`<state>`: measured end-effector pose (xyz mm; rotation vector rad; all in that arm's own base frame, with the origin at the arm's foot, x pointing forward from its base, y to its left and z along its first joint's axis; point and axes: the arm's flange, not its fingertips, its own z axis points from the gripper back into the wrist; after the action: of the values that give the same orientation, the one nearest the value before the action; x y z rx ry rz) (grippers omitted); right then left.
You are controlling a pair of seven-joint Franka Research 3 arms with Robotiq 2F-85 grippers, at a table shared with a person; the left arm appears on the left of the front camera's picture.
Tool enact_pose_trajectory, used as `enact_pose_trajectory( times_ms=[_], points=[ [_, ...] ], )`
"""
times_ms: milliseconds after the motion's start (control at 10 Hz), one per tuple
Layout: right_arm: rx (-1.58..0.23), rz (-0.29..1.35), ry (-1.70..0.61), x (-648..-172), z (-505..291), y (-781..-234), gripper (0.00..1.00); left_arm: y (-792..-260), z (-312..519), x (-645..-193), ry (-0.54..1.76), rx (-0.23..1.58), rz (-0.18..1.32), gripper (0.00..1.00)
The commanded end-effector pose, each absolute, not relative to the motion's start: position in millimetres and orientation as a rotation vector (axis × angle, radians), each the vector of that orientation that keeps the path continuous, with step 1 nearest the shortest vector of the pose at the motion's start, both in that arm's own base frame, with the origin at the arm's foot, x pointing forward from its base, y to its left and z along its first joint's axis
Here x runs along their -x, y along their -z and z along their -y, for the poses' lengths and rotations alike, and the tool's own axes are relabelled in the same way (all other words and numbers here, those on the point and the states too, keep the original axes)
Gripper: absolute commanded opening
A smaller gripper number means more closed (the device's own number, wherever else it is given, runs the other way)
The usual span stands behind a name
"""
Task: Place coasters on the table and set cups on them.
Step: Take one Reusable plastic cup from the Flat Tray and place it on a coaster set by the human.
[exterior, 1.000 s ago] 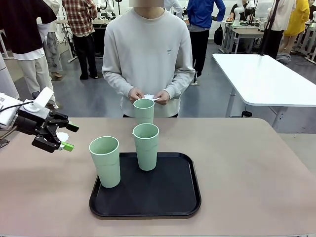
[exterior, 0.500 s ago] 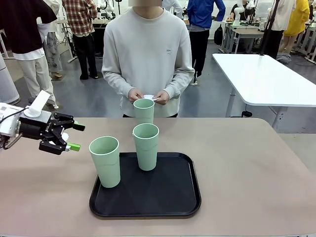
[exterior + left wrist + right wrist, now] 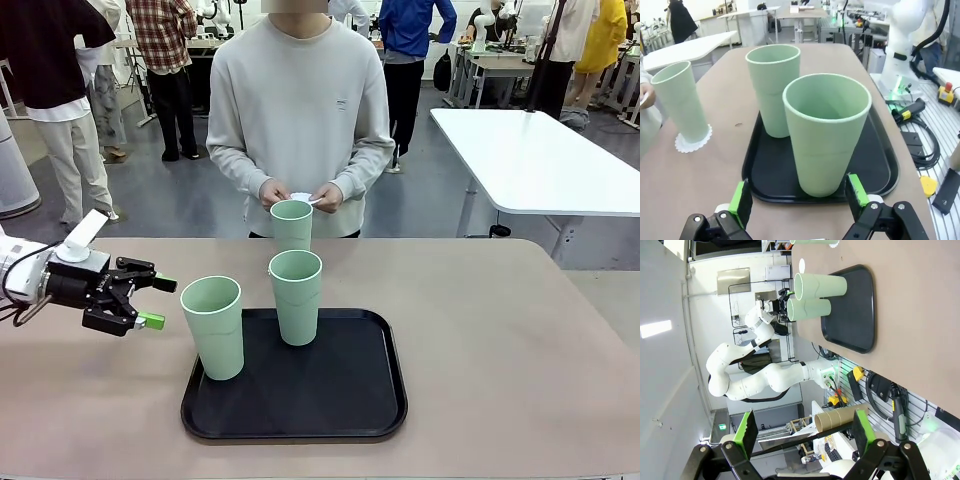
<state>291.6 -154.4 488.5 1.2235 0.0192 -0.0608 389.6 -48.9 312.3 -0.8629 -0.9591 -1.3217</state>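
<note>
Two mint-green cups stand on the black tray (image 3: 345,400): a near-left cup (image 3: 213,325) and a middle cup (image 3: 296,295). A third cup (image 3: 291,224) stands on the beige table (image 3: 500,330) beyond the tray, on a lacy white coaster (image 3: 692,144). My left gripper (image 3: 158,303) hovers open just left of the near-left cup (image 3: 826,132), which sits ahead of its green pads (image 3: 741,202). The person's hands hold a white coaster (image 3: 303,197) above the far cup. My right gripper (image 3: 805,427) is open and holds nothing, away from the tray (image 3: 852,310).
A white table (image 3: 540,160) stands at the back right, off my tabletop. Bare tabletop lies right of the tray and along the front edge. The person stands at the far side, close to the third cup. Cables and equipment lie beyond the table edge (image 3: 920,145).
My left gripper has come down and shifted right, closer to the near-left cup. Cups, tray and the person's hands have stayed put.
</note>
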Motion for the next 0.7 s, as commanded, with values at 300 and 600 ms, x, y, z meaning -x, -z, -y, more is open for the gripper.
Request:
enact_pose_trajectory(
  times_ms=[300,600],
  points=[
    [-1.239,-0.020,0.056,-291.6,154.9,-489.1,1.00,-286.6,50.8,-389.0,1.326,1.077,0.979,0.98],
    [-1.239,-0.020,0.056,-291.6,154.9,-489.1,1.00,-279.2,58.7,-392.0,1.344,1.086,1.003,0.98]
  ],
)
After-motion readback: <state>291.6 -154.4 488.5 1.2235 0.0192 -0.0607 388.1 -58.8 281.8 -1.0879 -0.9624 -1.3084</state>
